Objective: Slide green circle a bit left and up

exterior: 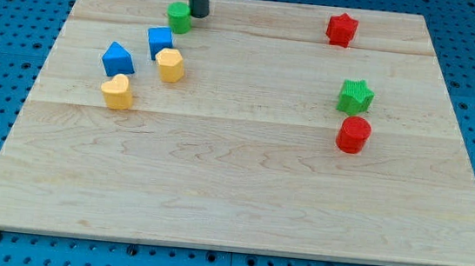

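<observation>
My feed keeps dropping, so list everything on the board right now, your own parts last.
green circle: 1, green, top left
blue blocks: 2, blue, left, one above-right of the other
yellow blocks: 2, yellow, left; one touching the upper blue block, a heart lower left
red star: 1, red, top right
green star: 1, green, right
red cylinder: 1, red, below the green star
wooden board: 1, light wood
my tip: 1, dark, just right of the green circle

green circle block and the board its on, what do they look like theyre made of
The green circle block, just left of my tip, looks like moulded or printed plastic: one even, saturated colour, matte with a faint sheen, though the picture cannot settle which. The pale wooden board looks like unfinished or lightly sealed wood: visible grain lines and seams between joined planks.
</observation>
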{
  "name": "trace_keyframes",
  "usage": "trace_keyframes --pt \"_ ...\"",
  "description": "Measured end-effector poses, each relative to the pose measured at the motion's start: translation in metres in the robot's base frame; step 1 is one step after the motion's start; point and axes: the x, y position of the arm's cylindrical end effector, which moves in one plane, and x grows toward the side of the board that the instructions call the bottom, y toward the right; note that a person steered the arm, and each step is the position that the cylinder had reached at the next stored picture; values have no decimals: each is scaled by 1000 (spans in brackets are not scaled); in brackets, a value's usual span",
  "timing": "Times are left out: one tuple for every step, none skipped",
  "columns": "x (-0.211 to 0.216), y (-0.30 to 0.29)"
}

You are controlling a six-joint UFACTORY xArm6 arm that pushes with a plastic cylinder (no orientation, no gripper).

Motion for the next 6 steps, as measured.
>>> trace_keyframes --pt "8 9" --pt "19 25" --pt "21 -33" --pt "13 -84" --pt "38 -60" --pt "59 -101"
